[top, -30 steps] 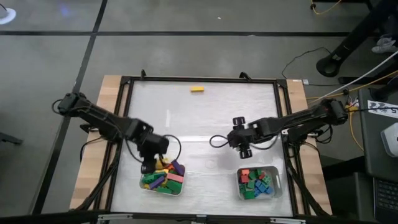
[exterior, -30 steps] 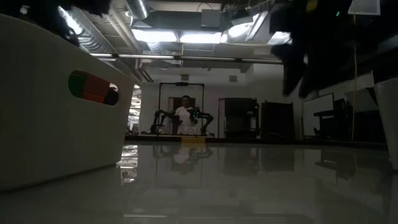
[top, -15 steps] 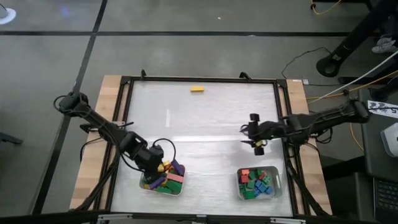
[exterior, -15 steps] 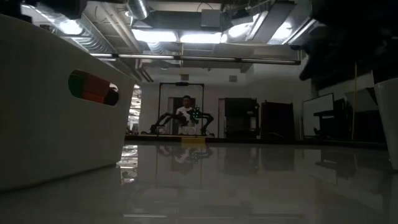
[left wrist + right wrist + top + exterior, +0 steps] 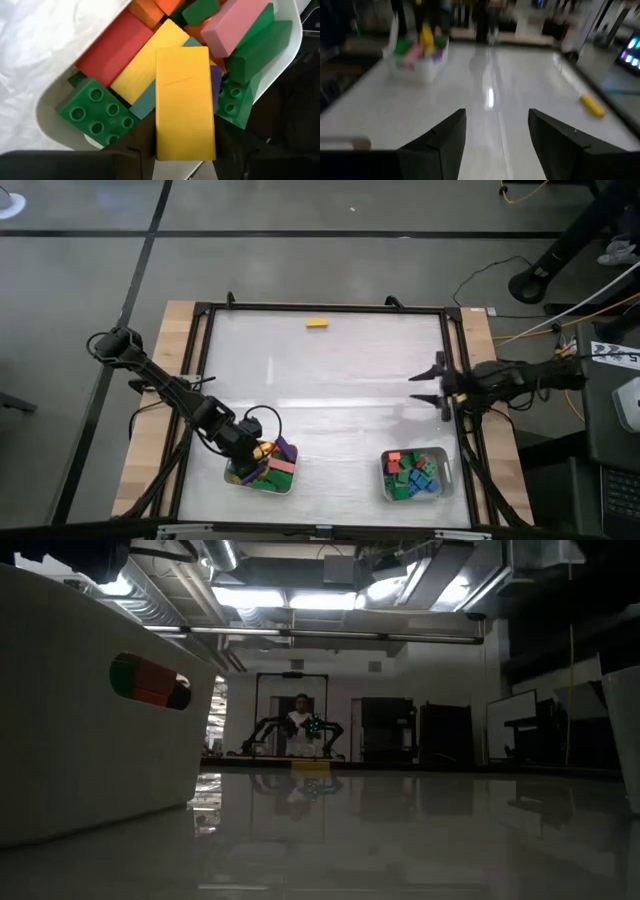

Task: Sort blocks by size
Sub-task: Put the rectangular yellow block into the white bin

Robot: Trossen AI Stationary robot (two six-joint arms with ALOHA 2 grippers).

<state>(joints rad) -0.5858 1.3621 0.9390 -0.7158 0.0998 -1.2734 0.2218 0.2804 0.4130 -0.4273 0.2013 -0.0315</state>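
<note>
— Where do we stand with the left pincer (image 5: pixel 185 155)?

— We hold a long yellow block (image 5: pixel 185 102) between its fingers, right over the left tray (image 5: pixel 262 482), which is heaped with long blocks (image 5: pixel 120 47). The yellow block's long axis runs straight out from the pincer, with the pile just beneath it.

— So letting go is all that is left there?

— We judge so; it should land among its own kind.

— And the last loose one?

— A yellow block (image 5: pixel 317 323) lies at the far edge of the desk (image 5: pixel 330 390), long axis across. Our right pincer (image 5: pixel 432 386) hangs with fingers wide by the desk's right edge, farther up the desk than the right tray (image 5: pixel 445 480).
</note>
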